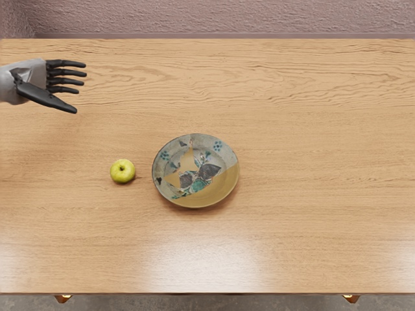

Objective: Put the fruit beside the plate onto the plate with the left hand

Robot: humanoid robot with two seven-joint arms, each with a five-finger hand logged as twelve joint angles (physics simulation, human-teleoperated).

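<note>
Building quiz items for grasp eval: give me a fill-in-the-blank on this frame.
1. The apple lies on the table, to the picture's ____ of the plate.
2. Apple and plate are ____ (touching/apart).
3. The left hand, fingers spread, holds ____.

Missing words: left; apart; nothing.

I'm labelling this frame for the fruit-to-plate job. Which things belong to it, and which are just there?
Belongs to the job: green apple; patterned plate; left hand, open.
Just there: wooden table; wall behind it.
</note>
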